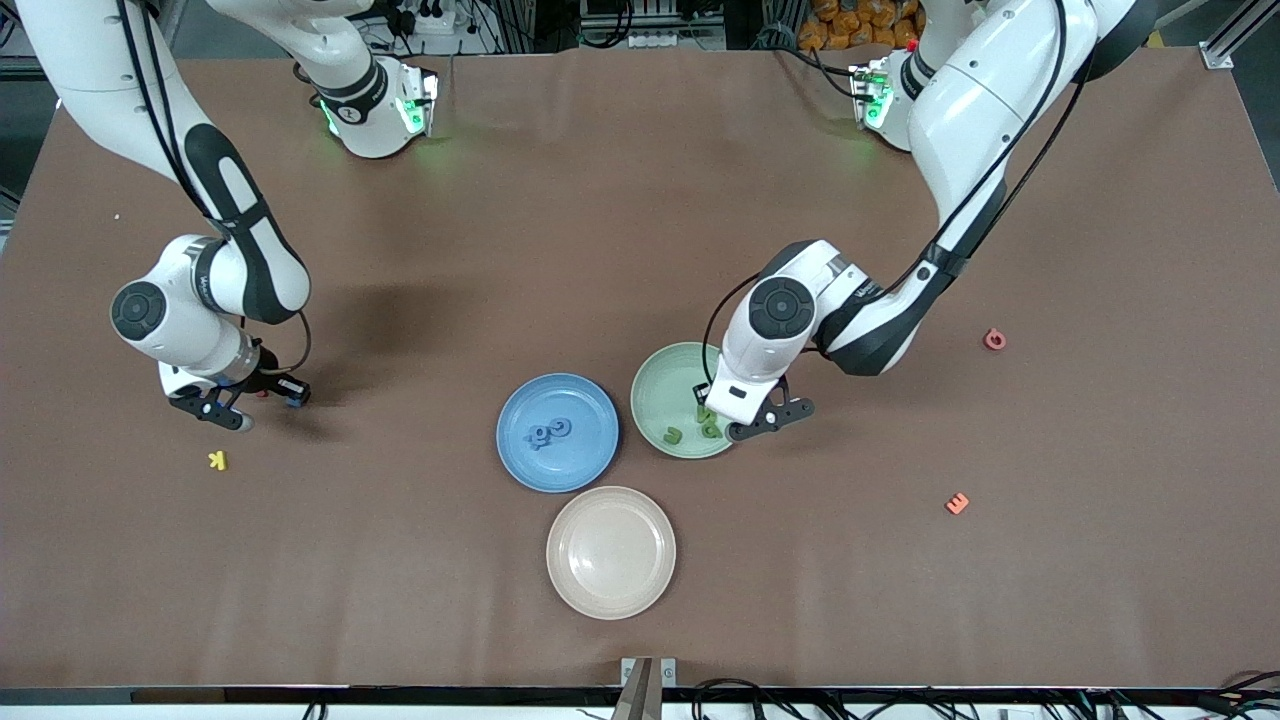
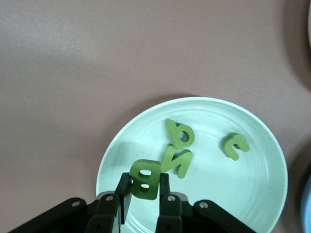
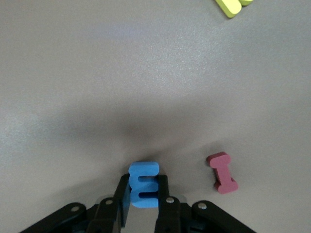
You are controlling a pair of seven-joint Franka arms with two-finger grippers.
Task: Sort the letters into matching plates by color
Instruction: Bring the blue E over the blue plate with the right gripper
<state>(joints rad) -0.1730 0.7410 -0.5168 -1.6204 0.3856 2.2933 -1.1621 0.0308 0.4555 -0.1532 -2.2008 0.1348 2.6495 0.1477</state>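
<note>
My left tool (image 2: 144,196) hangs over the green plate (image 1: 655,395). It pinches a green letter B (image 2: 144,178) between its two fingers. The B is held flat, and its long side runs straight out from the fingers. Three more green letters lie flat in this plate: a green N (image 2: 177,161) just past the B, a round green letter (image 2: 180,134) touching the N, and a hooked green letter (image 2: 234,145) a bit apart from them.

My right tool (image 3: 144,199) is low at the right arm's end of the tabletop (image 1: 640,200). It is squeezed shut on a blue letter E (image 3: 143,184). The E lies flat between the fingers, with its long side pointing out from the tool. A red letter I (image 3: 222,173) lies flat near it, and a yellow letter (image 1: 217,460) lies nearer to the front camera.

The blue plate (image 1: 590,455) sits beside the green plate, toward the right arm's end. Blue letters (image 1: 548,431) lie in a small bunch in it.
</note>
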